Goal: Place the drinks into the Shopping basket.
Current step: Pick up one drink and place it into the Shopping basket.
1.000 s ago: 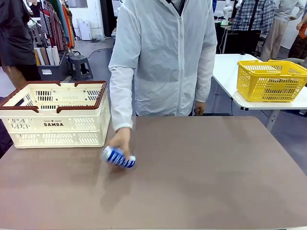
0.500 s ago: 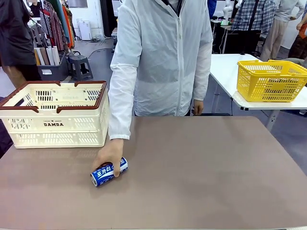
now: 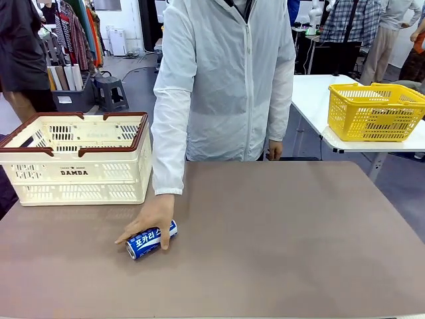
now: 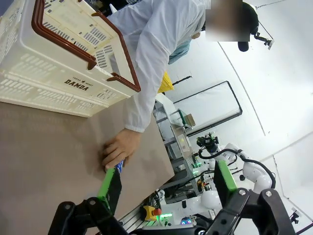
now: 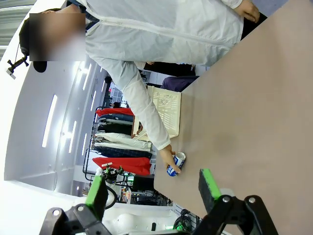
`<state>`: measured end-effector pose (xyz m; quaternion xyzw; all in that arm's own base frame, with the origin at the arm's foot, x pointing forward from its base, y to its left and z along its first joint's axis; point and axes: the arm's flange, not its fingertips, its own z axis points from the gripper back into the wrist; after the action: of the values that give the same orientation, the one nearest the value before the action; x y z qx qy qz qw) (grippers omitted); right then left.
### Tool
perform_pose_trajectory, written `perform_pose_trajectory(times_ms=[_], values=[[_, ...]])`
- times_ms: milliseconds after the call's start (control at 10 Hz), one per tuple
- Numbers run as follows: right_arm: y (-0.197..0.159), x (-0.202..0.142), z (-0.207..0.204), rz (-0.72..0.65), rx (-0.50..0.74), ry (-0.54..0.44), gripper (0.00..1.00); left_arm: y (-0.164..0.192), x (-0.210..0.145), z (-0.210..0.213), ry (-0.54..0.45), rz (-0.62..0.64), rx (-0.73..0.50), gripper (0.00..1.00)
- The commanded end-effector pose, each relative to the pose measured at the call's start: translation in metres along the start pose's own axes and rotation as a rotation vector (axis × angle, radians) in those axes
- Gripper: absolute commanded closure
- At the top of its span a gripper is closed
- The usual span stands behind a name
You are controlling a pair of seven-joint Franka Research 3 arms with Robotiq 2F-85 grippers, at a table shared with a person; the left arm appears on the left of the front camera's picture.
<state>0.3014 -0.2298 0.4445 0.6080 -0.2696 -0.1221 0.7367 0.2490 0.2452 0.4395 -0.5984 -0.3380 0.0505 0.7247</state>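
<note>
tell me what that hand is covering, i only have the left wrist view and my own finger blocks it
Observer: A blue can with white lettering. It lies on its side on the table, and the person's hand rests on top of it.
Operator: which way does it lie
Observer: At a slant in the front view. The end nearer the robot points toward the robot's left.
Operator: is the right gripper free
Observer: Yes. The right gripper is open, with nothing between its fingers.
</note>
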Motion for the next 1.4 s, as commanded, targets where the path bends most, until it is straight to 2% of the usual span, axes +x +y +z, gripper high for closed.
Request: perform_pose_trajectory(times_ms=[0, 100, 200, 300, 400, 500, 700, 800, 900, 1000, 1100, 1200, 1300], values=[[0.003, 0.002, 0.001, 0.012, 0.006, 0.002, 0.00, 0.000, 0.000, 0.000, 0.000, 0.000, 0.000, 0.00], [0.003, 0.002, 0.001, 0.012, 0.006, 0.002, 0.00, -0.007, 0.019, 0.004, 0.066, 0.029, 0.024, 0.00], [0.003, 0.002, 0.001, 0.012, 0.006, 0.002, 0.00, -0.027, 0.027, -0.024, 0.158, 0.047, 0.127, 0.00], [0.003, 0.002, 0.001, 0.012, 0.006, 0.002, 0.00, -0.052, 0.029, -0.072, 0.285, 0.056, 0.258, 0.00], [0.003, 0.002, 0.001, 0.012, 0.006, 0.002, 0.00, -0.077, 0.025, -0.132, 0.449, 0.015, 0.382, 0.00], [0.003, 0.002, 0.001, 0.012, 0.006, 0.002, 0.00, -0.096, 0.017, -0.178, 0.535, -0.023, 0.489, 0.00], [0.003, 0.002, 0.001, 0.012, 0.006, 0.002, 0.00, -0.113, -0.008, -0.257, 0.655, -0.084, 0.653, 0.00], [0.003, 0.002, 0.001, 0.012, 0.006, 0.002, 0.00, -0.107, -0.009, -0.278, 0.669, -0.078, 0.690, 0.00], [0.003, 0.002, 0.001, 0.012, 0.006, 0.002, 0.00, -0.099, 0.019, -0.260, 0.620, -0.028, 0.686, 0.00], [0.003, 0.002, 0.001, 0.012, 0.006, 0.002, 0.00, -0.093, 0.052, -0.210, 0.486, 0.022, 0.694, 0.00], [0.003, 0.002, 0.001, 0.012, 0.006, 0.002, 0.00, -0.091, 0.071, -0.138, 0.465, 0.040, 0.672, 0.00], [0.003, 0.002, 0.001, 0.012, 0.006, 0.002, 0.00, -0.082, 0.074, -0.059, 0.355, 0.110, 0.652, 0.00], [0.003, 0.002, 0.001, 0.012, 0.006, 0.002, 0.00, -0.070, 0.063, -0.011, 0.296, 0.163, 0.634, 0.00]])
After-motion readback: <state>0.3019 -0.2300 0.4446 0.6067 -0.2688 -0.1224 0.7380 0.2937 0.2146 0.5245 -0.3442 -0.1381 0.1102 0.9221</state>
